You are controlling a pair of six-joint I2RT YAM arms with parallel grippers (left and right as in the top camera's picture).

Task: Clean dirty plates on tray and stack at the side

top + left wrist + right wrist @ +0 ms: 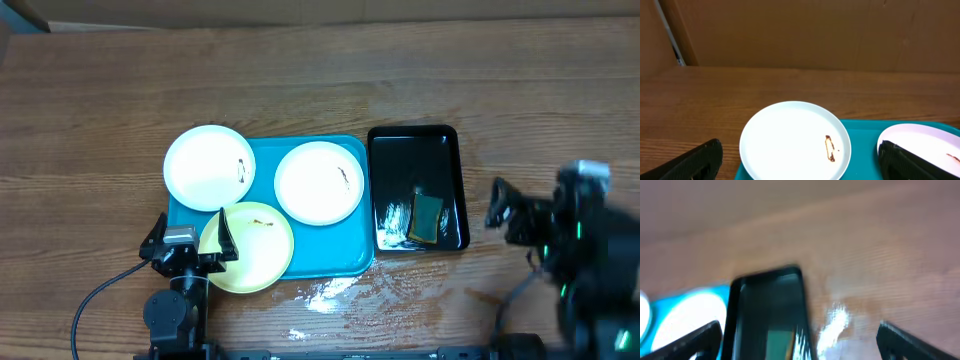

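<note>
On the teal rectangular plastic tray at frame centre lie a smeared white round plate upper left, a second white plate beside it, and a pale yellow round plate lower left. The left claw hangs spread over the yellow plate's left edge. The right claw, blurred at the right, is also spread.

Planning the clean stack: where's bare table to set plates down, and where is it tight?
Bare wood lies left of the teal tray and all across the far side beyond both trays. Between it and the black tray there is hardly a gap. In front, wet patches and the left gripper crowd it.
</note>
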